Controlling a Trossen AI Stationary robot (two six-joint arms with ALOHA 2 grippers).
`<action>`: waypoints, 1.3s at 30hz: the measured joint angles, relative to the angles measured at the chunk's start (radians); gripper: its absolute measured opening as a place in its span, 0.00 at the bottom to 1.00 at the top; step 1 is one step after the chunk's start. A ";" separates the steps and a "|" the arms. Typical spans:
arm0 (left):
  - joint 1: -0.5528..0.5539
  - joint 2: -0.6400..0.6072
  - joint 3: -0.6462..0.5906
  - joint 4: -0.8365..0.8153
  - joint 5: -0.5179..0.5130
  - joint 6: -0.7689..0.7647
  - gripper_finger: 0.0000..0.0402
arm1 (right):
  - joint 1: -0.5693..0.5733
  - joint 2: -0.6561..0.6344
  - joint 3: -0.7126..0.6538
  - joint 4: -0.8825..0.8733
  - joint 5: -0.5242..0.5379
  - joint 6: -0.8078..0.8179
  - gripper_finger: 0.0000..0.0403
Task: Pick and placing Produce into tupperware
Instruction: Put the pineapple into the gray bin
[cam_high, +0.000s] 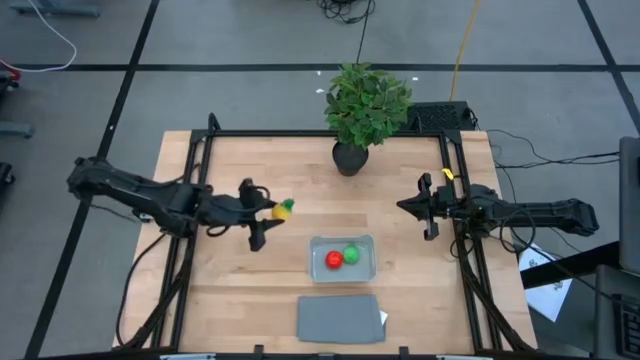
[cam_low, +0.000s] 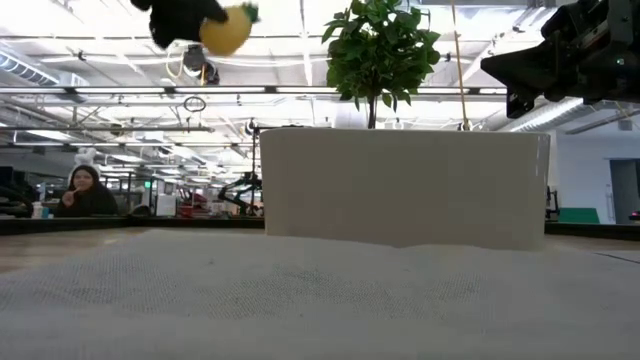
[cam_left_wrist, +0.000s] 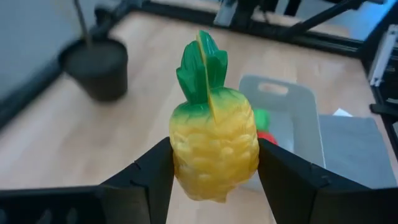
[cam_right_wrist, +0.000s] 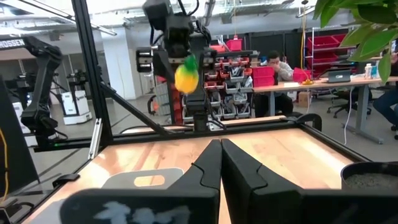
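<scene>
Left gripper (cam_high: 268, 212) is clamped on the yellow toy pineapple w/ green leafy tip (cam_high: 285, 208), held up off the light wood tabletop (cam_high: 230, 290). In the left wrist view the two dark fingers (cam_left_wrist: 152, 180) press the pineapple (cam_left_wrist: 214, 146) from both sides, leaf tip pointing away from the wrist. Low view has the piece (cam_low: 226, 30) high up, well clear of the surface.

Ahead of and below that gripper, toward the front edge of the table, sits the small translucent grey-blue plastic container w/ rounded corners (cam_high: 365, 243), near but not under the fingers. Inside it: round red toy piece (cam_high: 334, 260) and round green toy piece (cam_high: 351, 254), side by side, about touching. Flat darker grey rectangular cloth (cam_high: 338, 318) lies just beyond the container, nearer the front edge.

Right gripper (cam_high: 429, 209) hangs over the table's right side, well apart from the container, fingers pressed together w/ nothing between them per the right wrist view (cam_right_wrist: 221, 165).

Leafy green potted plant in a dark pot (cam_high: 362, 108) stands at the back edge, between the two arms. A seated person (cam_low: 85, 192) shows in the room beyond.
</scene>
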 joint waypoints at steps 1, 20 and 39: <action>-0.001 -0.011 0.000 0.012 -0.002 0.040 0.51 | 0.000 0.000 0.000 0.000 0.000 0.001 0.00; 0.024 -0.140 0.000 0.093 0.091 0.447 0.51 | 0.000 0.000 0.000 0.096 0.000 0.012 0.00; 0.091 -0.433 -0.441 0.515 0.338 0.527 0.51 | 0.000 0.000 0.000 0.165 0.000 0.008 0.00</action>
